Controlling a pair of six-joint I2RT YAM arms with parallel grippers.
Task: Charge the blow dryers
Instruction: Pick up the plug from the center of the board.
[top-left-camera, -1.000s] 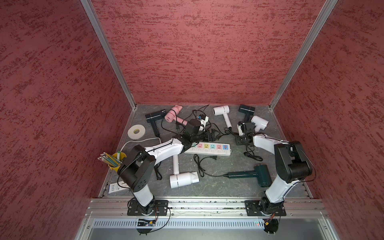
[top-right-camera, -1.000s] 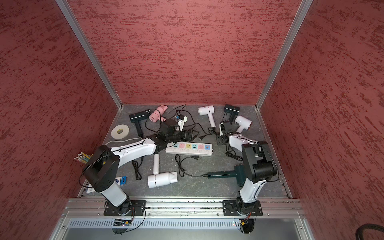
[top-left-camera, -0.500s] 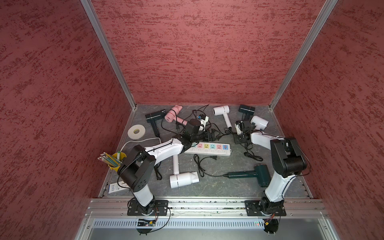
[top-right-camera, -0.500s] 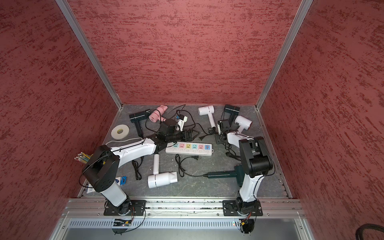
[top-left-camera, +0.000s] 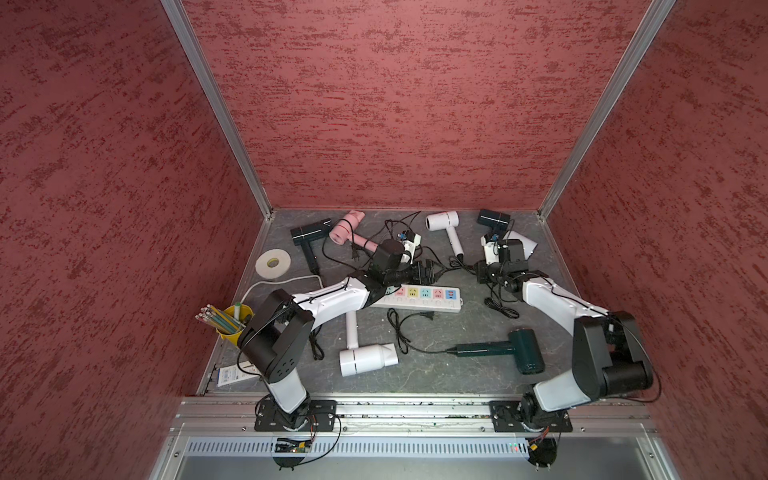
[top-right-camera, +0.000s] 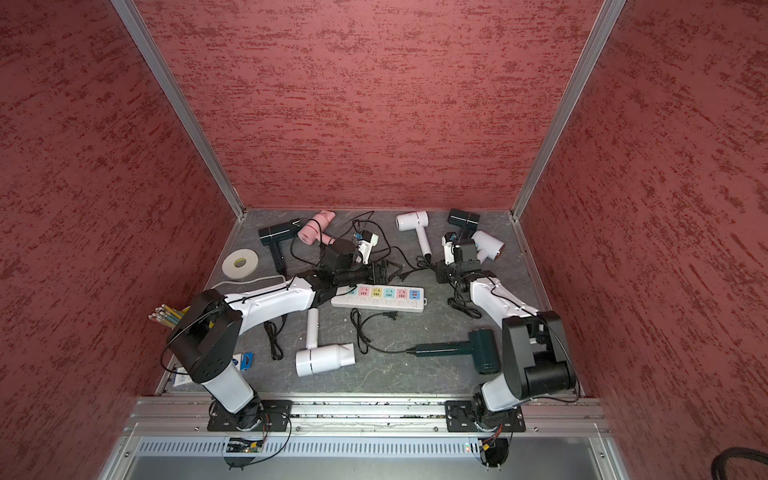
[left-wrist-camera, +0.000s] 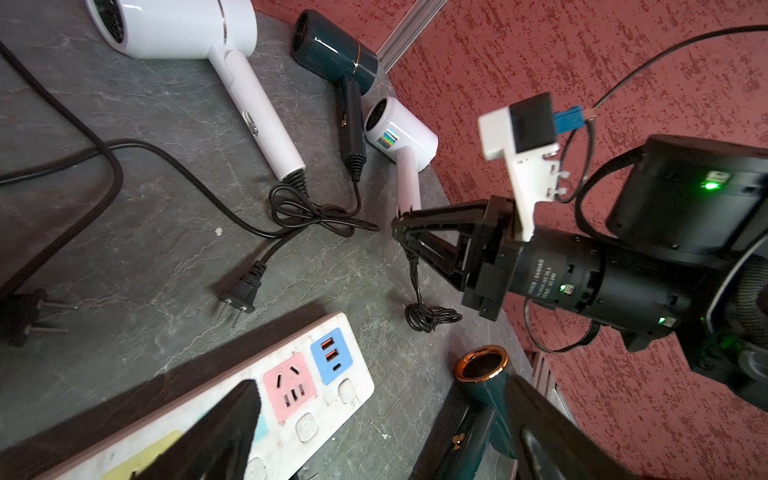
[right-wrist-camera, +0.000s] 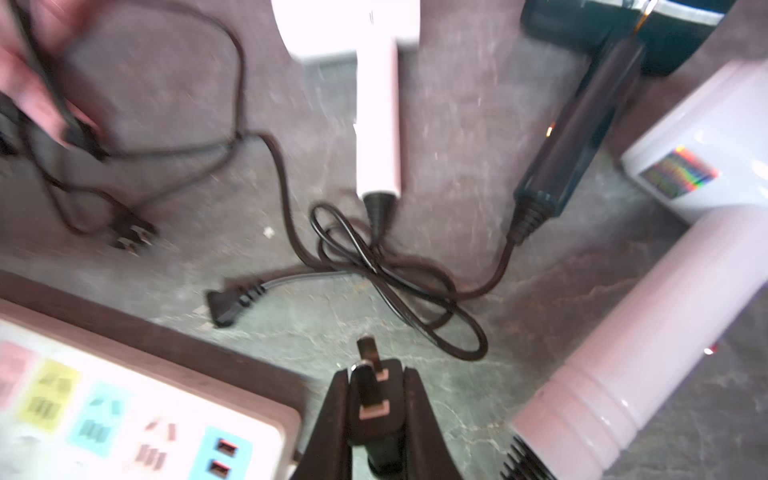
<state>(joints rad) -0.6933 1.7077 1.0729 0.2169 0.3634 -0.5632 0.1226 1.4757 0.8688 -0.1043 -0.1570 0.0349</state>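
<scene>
Our right jaws pinch a black plug (right-wrist-camera: 374, 419) above the bench (top-left-camera: 465, 374) near the power strip (top-left-camera: 419, 298); our left jaws gape wide, empty. The blow dryers (top-left-camera: 365, 359) lie scattered, mostly along the far edge.

A robotics lab cell: red textured panels (top-left-camera: 395, 104) in aluminium corner profiles (top-left-camera: 216, 108) box in a grey marbled tabletop (top-left-camera: 457, 374); left arm (top-left-camera: 328, 297) and right arm (top-left-camera: 552, 301) bolt onto an aluminium rail (top-left-camera: 415, 411); a bare circuit board (top-left-camera: 291, 447) hangs beneath.
</scene>
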